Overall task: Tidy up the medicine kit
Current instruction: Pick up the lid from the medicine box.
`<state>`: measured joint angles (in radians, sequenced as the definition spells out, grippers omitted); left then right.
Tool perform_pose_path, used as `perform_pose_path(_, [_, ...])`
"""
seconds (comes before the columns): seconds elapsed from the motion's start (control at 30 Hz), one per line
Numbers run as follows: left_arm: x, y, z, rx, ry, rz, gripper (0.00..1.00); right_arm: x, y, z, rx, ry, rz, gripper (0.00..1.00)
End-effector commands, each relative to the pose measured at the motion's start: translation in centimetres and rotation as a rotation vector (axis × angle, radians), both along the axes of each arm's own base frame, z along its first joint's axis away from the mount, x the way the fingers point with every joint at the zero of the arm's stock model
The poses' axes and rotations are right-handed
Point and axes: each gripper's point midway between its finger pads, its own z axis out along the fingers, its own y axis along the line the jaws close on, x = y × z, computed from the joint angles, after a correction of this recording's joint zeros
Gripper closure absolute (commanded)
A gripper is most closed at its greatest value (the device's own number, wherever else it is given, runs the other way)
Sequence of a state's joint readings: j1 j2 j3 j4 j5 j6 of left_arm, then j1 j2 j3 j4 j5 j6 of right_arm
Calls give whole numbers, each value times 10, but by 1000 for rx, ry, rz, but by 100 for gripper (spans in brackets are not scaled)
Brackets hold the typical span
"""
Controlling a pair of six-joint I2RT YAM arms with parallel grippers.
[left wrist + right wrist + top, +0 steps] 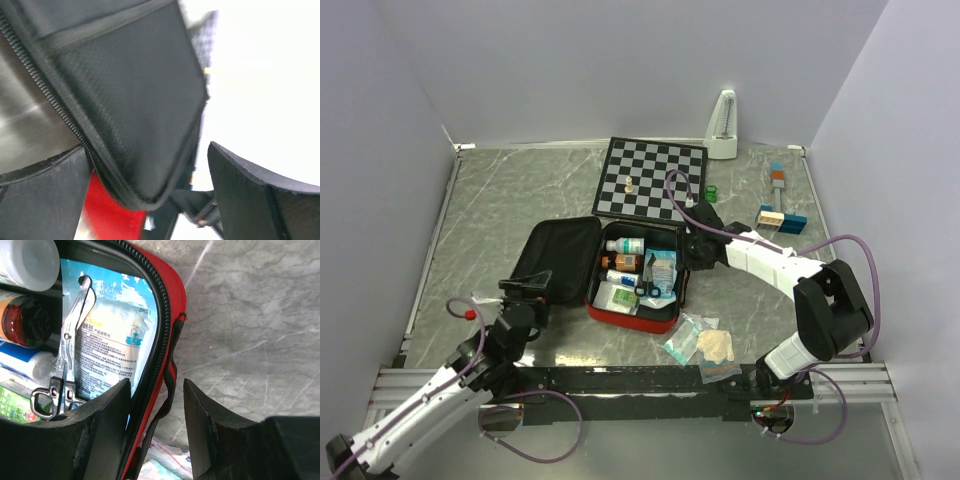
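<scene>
Bench [500, 200]: grey marbled top; the chessboard [650, 178] lies at the back.
Medicine kit [630, 318]: red zip case lying open mid-bench, just in front of the chessboard, with its tray on the right.
Lid [555, 255]: black-lined and flopped out to the left.
Left pincer [525, 290]: spread wide, with the lid's near zip edge between its fingers and not pinched.
Right pincer [692, 245]: fingers apart, straddling the kit's right wall and black strap; no squeeze shows.
Step in hand: probably taking the lid to fold it over while the tray side is steadied.
Doing it well: pinch the lid by its piped edge, not the slack fabric. Hold the right wall down first so the case does not slide.
Loose packets [705, 345]: they lie outside on the bench, right of the kit, and likely belong inside before closing.
Scissors [70, 340]: they rest on a blue-and-white packet [117, 340].
Writing: the packet carries Chinese print too fine to read, with "BKG" at its corner. The bottle labels are illegible.
</scene>
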<state>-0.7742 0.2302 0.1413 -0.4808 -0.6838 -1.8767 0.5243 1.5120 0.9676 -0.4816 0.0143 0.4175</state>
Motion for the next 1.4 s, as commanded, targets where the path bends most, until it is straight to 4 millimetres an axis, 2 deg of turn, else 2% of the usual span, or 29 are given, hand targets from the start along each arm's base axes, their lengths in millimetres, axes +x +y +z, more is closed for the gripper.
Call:
perform_pose_path(0.0, [13, 8, 20, 36, -190, 19, 8, -1, 4, 10, 44, -30, 29, 48])
perform_pose_path(0.3, [22, -5, 48, 188, -285, -75, 34, -4, 3, 9, 50, -38, 35, 50])
perform_pose_path(0.37, [25, -12, 63, 264, -315, -122, 43, -4, 3, 9, 48, -39, 37, 51])
perform_pose_path(0.43, [29, -20, 82, 345, -341, -172, 46, -4, 3, 10, 49, -44, 38, 51])
perform_pose_path(0.47, [31, -23, 89, 412, -343, -204, 45, -4, 3, 10, 49, -45, 38, 51])
perform_pose_path(0.53, [36, -28, 104, 487, -342, -236, 37, -4, 3, 11, 53, -46, 39, 51])
perform_pose_path(0.67, [42, -37, 139, 577, -413, -278, 29, -3, 4, 12, 55, -49, 42, 51])
perform_pose_path(0.8, [45, -44, 154, 633, -449, -315, 23, -2, 5, 13, 59, -52, 43, 51])
perform_pose_path(0.9, [45, -51, 157, 661, -461, -358, 20, -3, 6, 13, 63, -48, 50, 51])
perform_pose_path(1.17, [42, -48, 190, 725, -546, -354, 14, -3, 8, 11, 71, -45, 59, 51])
perform_pose_path(1.37, [47, -53, 209, 782, -550, -395, 9, -4, 10, 13, 79, -44, 67, 51])
